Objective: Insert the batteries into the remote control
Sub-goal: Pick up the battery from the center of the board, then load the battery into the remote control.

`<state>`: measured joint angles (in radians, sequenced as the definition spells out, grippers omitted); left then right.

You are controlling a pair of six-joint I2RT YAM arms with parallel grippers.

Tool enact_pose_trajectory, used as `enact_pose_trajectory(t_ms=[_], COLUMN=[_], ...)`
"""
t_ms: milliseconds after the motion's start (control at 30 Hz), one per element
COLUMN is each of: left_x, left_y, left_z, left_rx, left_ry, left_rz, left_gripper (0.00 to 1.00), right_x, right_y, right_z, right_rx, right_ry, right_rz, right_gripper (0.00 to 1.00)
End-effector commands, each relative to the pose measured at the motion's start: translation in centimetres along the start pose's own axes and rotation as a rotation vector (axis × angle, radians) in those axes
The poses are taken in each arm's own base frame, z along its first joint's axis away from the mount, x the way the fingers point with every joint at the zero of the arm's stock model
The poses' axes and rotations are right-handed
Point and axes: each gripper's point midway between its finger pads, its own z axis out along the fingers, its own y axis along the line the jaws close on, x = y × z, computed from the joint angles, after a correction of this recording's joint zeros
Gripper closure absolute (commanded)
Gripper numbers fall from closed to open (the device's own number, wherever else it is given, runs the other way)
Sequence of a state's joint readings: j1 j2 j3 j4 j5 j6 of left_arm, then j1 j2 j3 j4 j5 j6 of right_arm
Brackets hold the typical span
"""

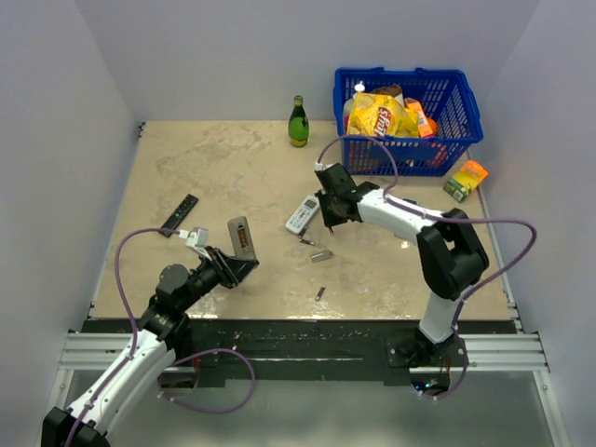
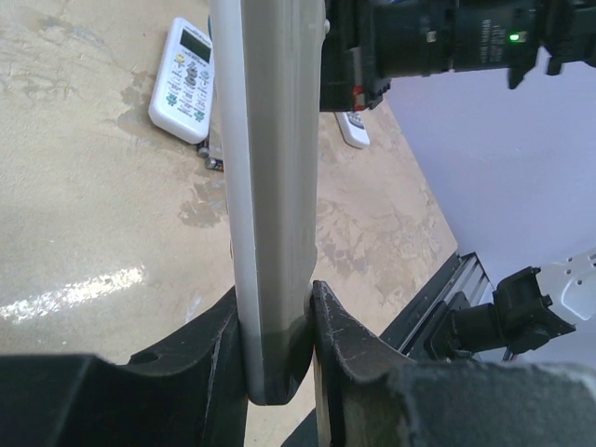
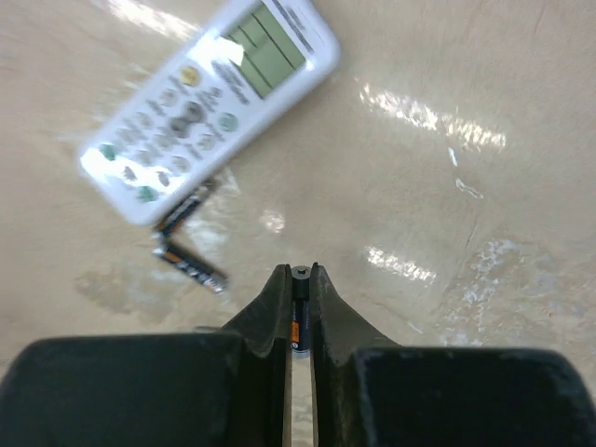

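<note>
Right hand (image 3: 299,273) pinches slim battery (image 3: 299,321); left hand (image 2: 277,307) clamps flat grey remote (image 2: 270,168).

The top view looks down from above and behind the arm bases, far enough back to take in the whole counter (image 1: 233,177) up to the rear wall. The left wrist view sits tight behind the left claw (image 2: 277,303), sighting along the remote control (image 2: 270,186) clamped there (it fills the middle of the frame) and across the counter towards the right arm. The right wrist view looks steeply down past the right claw (image 3: 300,275) and its battery (image 3: 299,326), close above the counter. All three share the white remote (image 3: 209,102); beside it lie loose batteries (image 3: 191,265).
</note>
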<state>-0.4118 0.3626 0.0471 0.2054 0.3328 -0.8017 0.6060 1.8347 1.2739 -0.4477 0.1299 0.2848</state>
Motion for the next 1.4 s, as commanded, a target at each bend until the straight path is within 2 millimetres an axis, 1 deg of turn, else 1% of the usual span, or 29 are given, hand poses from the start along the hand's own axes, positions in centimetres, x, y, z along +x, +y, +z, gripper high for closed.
enact_pose_trajectory(t_ms=[0, 33, 67, 100, 133, 167, 200, 233, 267, 300, 333, 367, 400, 433, 467, 500, 533, 567, 600, 633, 700, 733, 767, 833, 867, 933, 1000, 1200, 1367], left_x=[-1.1, -1.2, -1.2, -1.1, -1.2, -1.2, -1.2, -1.2, -1.2, -1.2, -1.1, -1.2, -1.2, -1.2, -1.2, -1.2, -1.2, -1.2, -1.2, -1.2, -1.3, -1.3, -1.3, -1.4, -1.4, -1.5, -1.6, -1.8, -1.8], left_y=[-1.5, -1.6, -1.7, -1.6, -1.7, -1.8, -1.8, -1.9, -1.9, -1.9, -1.9, -1.9, -2.0, -1.9, -1.9, -2.0, -2.0, -2.1, -2.1, -2.1, -2.2, -2.2, -2.3, -2.5, -2.5, -2.6, -2.8, -3.0, -3.0], left_z=[0.1, 0.1, 0.1, 0.1, 0.1, 0.1, 0.1, 0.1, 0.1, 0.1, 0.1, 0.0, 0.0, 0.0, 0.0, 0.0, 0.0, -0.1, -0.1, -0.1, -0.1, -0.1, -0.1, -0.1, -0.1, -0.2, -0.2, -0.3, -0.3], left_rx=[0.075, 0.081, 0.084, 0.083, 0.09, 0.093, 0.095, 0.099, 0.1, 0.102, 0.102, 0.103, 0.105, 0.103, 0.102, 0.106, 0.106, 0.107, 0.108, 0.111, 0.113, 0.114, 0.118, 0.123, 0.123, 0.128, 0.132, 0.135, 0.132], left_ry=[-0.05, -0.054, -0.054, -0.055, -0.057, -0.06, -0.059, -0.061, -0.063, -0.063, -0.063, -0.063, -0.065, -0.066, -0.066, -0.066, -0.066, -0.067, -0.068, -0.068, -0.07, -0.068, -0.07, -0.071, -0.071, -0.071, -0.072, -0.075, -0.074], left_rz=[0.005, 0.006, -0.001, -0.004, -0.006, -0.011, -0.015, -0.021, -0.023, -0.026, -0.03, -0.032, -0.032, -0.033, -0.036, -0.036, -0.036, -0.039, -0.04, -0.041, -0.043, -0.045, -0.044, -0.043, -0.047, -0.043, -0.042, -0.039, -0.037], left_gripper=[1.0, 1.0, 1.0, 1.0, 1.0, 1.0, 1.0, 1.0, 1.0, 1.0, 1.0, 1.0, 1.0, 1.0, 1.0, 1.0, 1.0, 1.0, 1.0, 1.0, 1.0, 1.0, 1.0, 1.0, 1.0, 1.0, 1.0, 1.0, 1.0], right_x=[-5.2, -6.3, -6.7, -6.7, -7.6, -7.8, -7.6, -8.8, -8.3, -8.3, -9.1, -8.7, -8.5, -9.0, -8.7, -8.2, -8.6, -8.2, -7.8, -8.1, -7.4, -7.7, -7.4, -7.3, -7.2, -7.2, -7.0, -7.2, -7.2], right_y=[4.6, 5.5, 6.2, 8.0, 9.2, 10.0, 11.8, 13.0, 13.6, 14.8, 15.7, 16.0, 16.9, 17.6, 17.9, 18.8, 19.3, 19.6, 20.2, 20.5, 21.2, 21.4, 21.7, 22.3, 22.6, 23.0, 23.4, 23.9, 24.0], right_z=[-6.3, -7.4, -8.9, -9.9, -11.1, -12.5, -13.6, -15.3, -15.6, -17.4, -18.8, -19.0, -20.5, -21.8, -22.1, -22.9, -24.3, -24.3, -24.8, -25.7, -26.0, -26.8, -26.5, -26.9, -26.3, -26.4, -25.5, -23.7, -22.6], right_rx=[-0.143, -0.154, -0.171, -0.205, -0.24, -0.271, -0.317, -0.367, -0.391, -0.442, -0.486, -0.502, -0.54, -0.578, -0.592, -0.626, -0.664, -0.675, -0.697, -0.72, -0.739, -0.757, -0.759, -0.776, -0.767, -0.768, -0.747, -0.684, -0.653], right_ry=[-0.262, -0.328, -0.376, -0.408, -0.466, -0.513, -0.546, -0.628, -0.652, -0.699, -0.765, -0.78, -0.813, -0.865, -0.882, -0.897, -0.945, -0.955, -0.972, -1.011, -1.031, -1.069, -1.073, -1.102, -1.103, -1.129, -1.129, -1.148, -1.151], right_rz=[-0.017, -0.018, -0.023, -0.042, -0.036, -0.031, -0.047, -0.033, -0.035, -0.036, -0.02, -0.024, -0.025, -0.018, -0.026, -0.036, -0.029, -0.041, -0.048, -0.045, -0.068, -0.06, -0.075, -0.081, -0.098, -0.103, -0.115, -0.137, -0.143], right_gripper=[1.0, 1.0, 1.0, 1.0, 1.0, 1.0, 1.0, 1.0, 1.0, 1.0, 1.0, 1.0, 1.0, 1.0, 1.0, 1.0, 1.0, 1.0, 1.0, 1.0, 1.0, 1.0, 1.0, 1.0, 1.0, 1.0, 1.0, 1.0, 1.0])
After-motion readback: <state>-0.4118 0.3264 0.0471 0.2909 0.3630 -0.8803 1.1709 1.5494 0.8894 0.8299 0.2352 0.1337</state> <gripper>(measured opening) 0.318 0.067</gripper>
